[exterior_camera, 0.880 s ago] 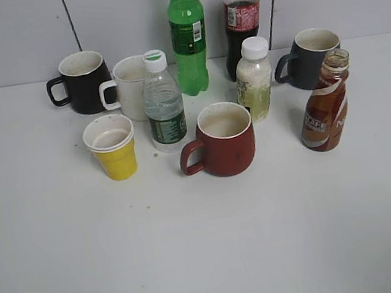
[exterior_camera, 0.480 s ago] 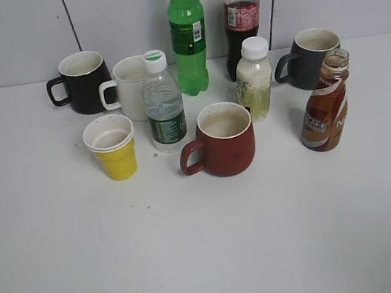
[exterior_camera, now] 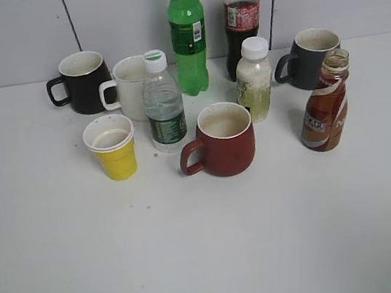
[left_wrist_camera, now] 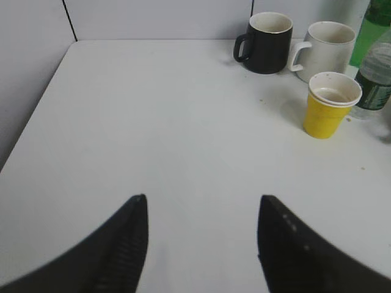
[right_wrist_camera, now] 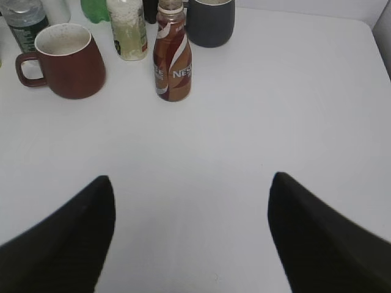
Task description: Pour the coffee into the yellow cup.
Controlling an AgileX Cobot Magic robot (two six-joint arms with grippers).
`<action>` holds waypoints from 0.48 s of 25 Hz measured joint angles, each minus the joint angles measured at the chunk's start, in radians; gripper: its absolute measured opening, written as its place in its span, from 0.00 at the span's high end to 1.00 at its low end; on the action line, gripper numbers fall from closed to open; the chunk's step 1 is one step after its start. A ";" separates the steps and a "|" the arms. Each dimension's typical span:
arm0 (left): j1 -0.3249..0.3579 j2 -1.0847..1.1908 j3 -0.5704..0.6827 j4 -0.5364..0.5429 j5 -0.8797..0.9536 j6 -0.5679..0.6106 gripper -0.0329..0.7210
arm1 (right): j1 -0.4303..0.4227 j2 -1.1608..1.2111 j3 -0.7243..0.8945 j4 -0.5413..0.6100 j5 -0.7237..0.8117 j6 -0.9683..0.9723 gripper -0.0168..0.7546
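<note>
The coffee bottle (exterior_camera: 326, 106), capless with a brown-and-white swirl label, stands upright at the right of the table; it also shows in the right wrist view (right_wrist_camera: 171, 58). The yellow cup (exterior_camera: 113, 148) with white rim stands upright at the left, also in the left wrist view (left_wrist_camera: 330, 106). My left gripper (left_wrist_camera: 201, 198) is open and empty over bare table, well short of the cup. My right gripper (right_wrist_camera: 190, 178) is open and empty, well short of the coffee bottle. Neither gripper shows in the exterior view.
A dark red mug (exterior_camera: 222, 140) sits in the middle. Behind stand a black mug (exterior_camera: 83, 82), a white mug (exterior_camera: 128, 89), a water bottle (exterior_camera: 163, 105), a green bottle (exterior_camera: 188, 35), a cola bottle (exterior_camera: 241, 18), a white-capped pale bottle (exterior_camera: 254, 80) and a grey mug (exterior_camera: 311, 58).
</note>
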 joint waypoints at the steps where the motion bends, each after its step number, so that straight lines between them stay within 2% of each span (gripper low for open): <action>1: 0.000 0.000 0.000 0.000 0.000 0.000 0.38 | 0.000 0.000 0.000 0.000 0.000 0.000 0.22; 12: 0.000 0.000 0.000 0.000 0.000 0.000 0.38 | 0.000 0.000 0.000 0.000 0.000 0.000 0.22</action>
